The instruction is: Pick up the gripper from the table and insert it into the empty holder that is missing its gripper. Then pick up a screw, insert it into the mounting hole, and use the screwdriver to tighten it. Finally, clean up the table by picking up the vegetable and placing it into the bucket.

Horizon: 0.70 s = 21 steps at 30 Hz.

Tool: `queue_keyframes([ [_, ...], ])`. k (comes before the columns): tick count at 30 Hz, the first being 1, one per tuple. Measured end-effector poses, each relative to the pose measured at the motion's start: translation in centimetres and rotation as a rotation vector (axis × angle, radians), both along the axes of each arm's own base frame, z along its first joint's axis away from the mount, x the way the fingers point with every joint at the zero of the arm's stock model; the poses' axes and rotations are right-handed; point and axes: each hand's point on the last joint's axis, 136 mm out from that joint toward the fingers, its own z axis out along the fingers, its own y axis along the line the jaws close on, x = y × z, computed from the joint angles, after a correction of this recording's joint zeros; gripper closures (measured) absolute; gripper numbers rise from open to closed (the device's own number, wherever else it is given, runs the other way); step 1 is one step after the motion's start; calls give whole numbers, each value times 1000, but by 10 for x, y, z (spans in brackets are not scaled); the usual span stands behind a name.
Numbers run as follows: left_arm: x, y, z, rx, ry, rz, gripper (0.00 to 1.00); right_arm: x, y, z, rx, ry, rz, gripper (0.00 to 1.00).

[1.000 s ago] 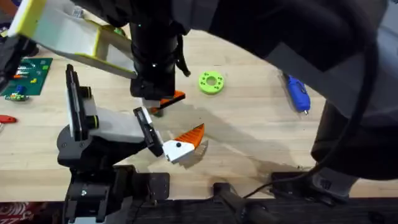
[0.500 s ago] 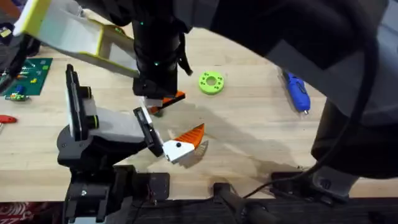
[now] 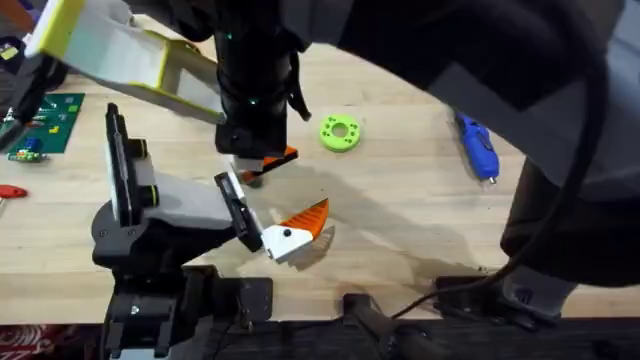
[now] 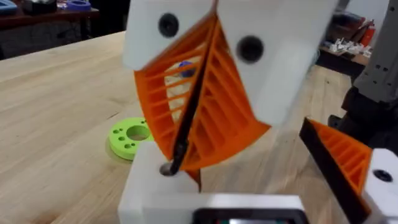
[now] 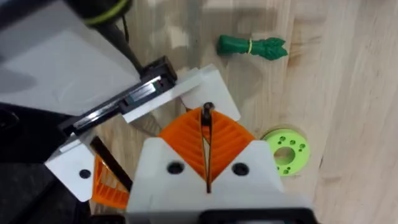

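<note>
The right gripper point(image 5: 207, 115) points down at the table with its two white fingers closed, their orange ribbed pads point(image 5: 230, 140) pressed flat together. A small dark bit point(image 5: 207, 109) sits right at the tips; whether it is a screw cannot be told. The tips touch the white base block of a wedge-shaped finger piece point(image 4: 186, 193), which lies against the black slotted bracket of the holder point(image 3: 238, 212). Whether the piece is fully seated there cannot be told. In the overhead view this meeting point is left of centre, below a dark upright wrist. At the lower end of the same bracket sits a second finger piece point(image 3: 290, 232), white base with a black dot and orange ribbed face, pointing right. The bracket caps a grey-white body on a black stand point(image 3: 130, 240) at the lower left. A lime-green ring with holes point(image 3: 340, 132) lies just right of the closed fingers on the pale wooden table point(image 3: 400, 220). A blue pen-shaped screwdriver point(image 3: 478, 148) lies well apart, at the right. A green leafy vegetable point(image 5: 252, 46) lies on the wood beyond the holder. A green circuit board point(image 3: 45, 120) lies at the far left edge. Whether the left gripper is open or closed cannot be told.
</note>
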Motion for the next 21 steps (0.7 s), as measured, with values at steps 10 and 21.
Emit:
queue_keyframes([
  [10,0,0,0,0,-1,0,12,-2,1,0,5,11,3,993],
  [21,0,0,0,0,1,0,12,-3,-1,0,-1,13,10,993],
])
